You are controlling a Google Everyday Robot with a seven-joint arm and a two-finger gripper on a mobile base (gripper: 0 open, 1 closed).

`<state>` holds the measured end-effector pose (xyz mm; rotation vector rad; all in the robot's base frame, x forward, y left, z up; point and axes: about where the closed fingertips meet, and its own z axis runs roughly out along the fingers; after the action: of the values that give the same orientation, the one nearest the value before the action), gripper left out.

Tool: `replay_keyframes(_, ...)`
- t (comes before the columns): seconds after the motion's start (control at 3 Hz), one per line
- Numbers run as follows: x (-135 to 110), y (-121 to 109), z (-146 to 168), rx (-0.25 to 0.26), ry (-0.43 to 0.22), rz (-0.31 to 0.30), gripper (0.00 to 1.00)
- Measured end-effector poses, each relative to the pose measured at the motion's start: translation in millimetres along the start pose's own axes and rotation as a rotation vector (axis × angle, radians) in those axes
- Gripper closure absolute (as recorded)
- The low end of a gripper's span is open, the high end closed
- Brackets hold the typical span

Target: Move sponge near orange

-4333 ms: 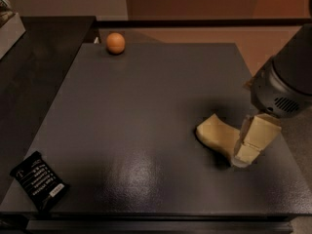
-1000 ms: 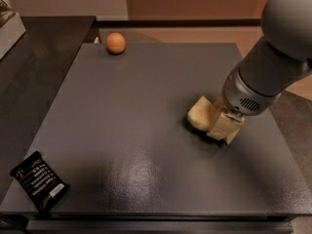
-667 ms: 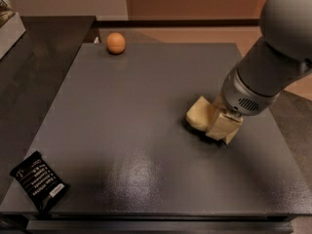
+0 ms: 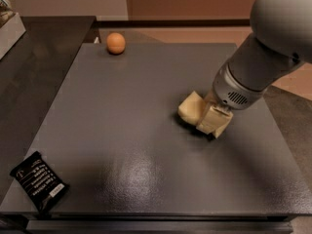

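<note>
My gripper point(image 4: 211, 125) is down on the right side of the tabletop point(image 4: 131, 130), w/ fingers clamped on the middle of the sponge point(image 4: 191, 107). The sponge's left part sticks out twd the middle, a bit tilted. Orange point(image 4: 116, 43) sits at the far edge, left of centre, well apart from the sponge. Black packet point(image 4: 39, 182) lies at the near-left corner.

The gripper point(image 4: 213, 122) touched the sponge point(image 4: 189, 108) right of centre on the table point(image 4: 122, 130). The orange point(image 4: 115, 43) lay well apart.
</note>
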<state>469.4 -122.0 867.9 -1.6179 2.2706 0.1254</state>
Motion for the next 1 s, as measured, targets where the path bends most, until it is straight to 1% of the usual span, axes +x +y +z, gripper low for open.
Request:
replay_keyframes(0.33, -23.1, -20.0, 11.5, -0.003, -0.039, 0.013, 1.0)
replay_keyframes(0.67, -49.1, -47.9, 23.0, 0.008, -0.066, 0.031, 1.0)
replay_keyframes(1.0, -80.9, -87.4, 39.8, 0.048, -0.079, 0.055, 1.0)
